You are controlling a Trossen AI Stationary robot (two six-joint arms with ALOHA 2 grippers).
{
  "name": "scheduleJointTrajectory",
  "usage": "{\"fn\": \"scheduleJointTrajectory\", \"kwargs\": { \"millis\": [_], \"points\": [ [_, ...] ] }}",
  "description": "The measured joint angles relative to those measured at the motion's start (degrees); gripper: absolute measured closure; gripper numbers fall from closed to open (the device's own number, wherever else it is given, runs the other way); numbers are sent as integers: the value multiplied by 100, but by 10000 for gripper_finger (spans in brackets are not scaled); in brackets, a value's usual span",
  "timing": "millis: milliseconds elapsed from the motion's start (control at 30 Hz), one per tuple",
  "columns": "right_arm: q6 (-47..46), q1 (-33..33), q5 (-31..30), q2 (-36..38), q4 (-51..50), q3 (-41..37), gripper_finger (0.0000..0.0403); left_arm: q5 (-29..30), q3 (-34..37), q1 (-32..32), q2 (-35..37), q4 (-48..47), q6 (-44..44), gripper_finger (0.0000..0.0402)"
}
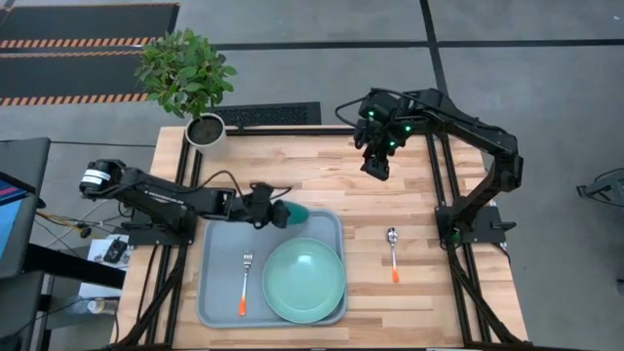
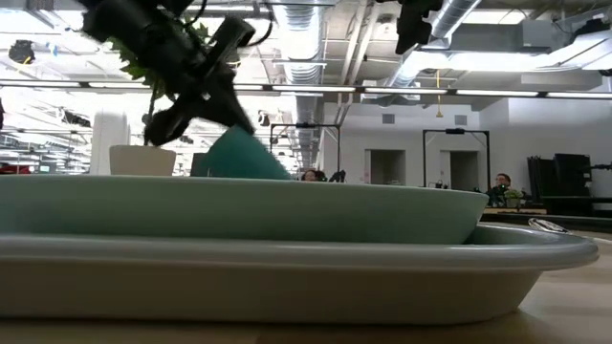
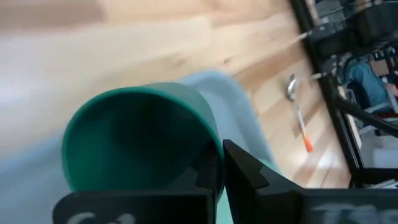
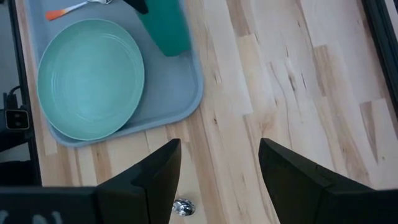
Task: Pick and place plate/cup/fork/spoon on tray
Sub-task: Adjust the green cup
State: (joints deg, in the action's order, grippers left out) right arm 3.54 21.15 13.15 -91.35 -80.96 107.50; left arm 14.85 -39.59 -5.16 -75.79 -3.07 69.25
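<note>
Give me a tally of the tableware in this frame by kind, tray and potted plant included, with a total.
Plates: 1, the plate on the tray.
Cups: 1, the cup, gripped by the left hand over the tray.
Forks: 1, the fork on the tray.
Spoons: 1, the spoon on the table.
Trays: 1, the tray.
Potted plants: 1, the potted plant.
Total: 6

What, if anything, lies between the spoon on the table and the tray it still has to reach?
Nothing visible does. The spoon lies on bare wood right of the tray, with clear tabletop between. The right gripper hangs open above the table beyond it; the left gripper is shut on the cup over the tray.
</note>
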Motion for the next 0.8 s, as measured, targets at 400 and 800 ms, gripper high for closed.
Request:
{"fn": "scheduleJointTrajectory", "kwargs": {
  "millis": [400, 800],
  "points": [
    [202, 0, 23, 0, 25, 0, 163, -1080, -2094, 495, -31, -1741, -4220, 401],
    [1412, -183, 339, -8, 845, 0, 163, -2211, -2693, 480, -35, -2462, -8966, 401]
  ]
}}
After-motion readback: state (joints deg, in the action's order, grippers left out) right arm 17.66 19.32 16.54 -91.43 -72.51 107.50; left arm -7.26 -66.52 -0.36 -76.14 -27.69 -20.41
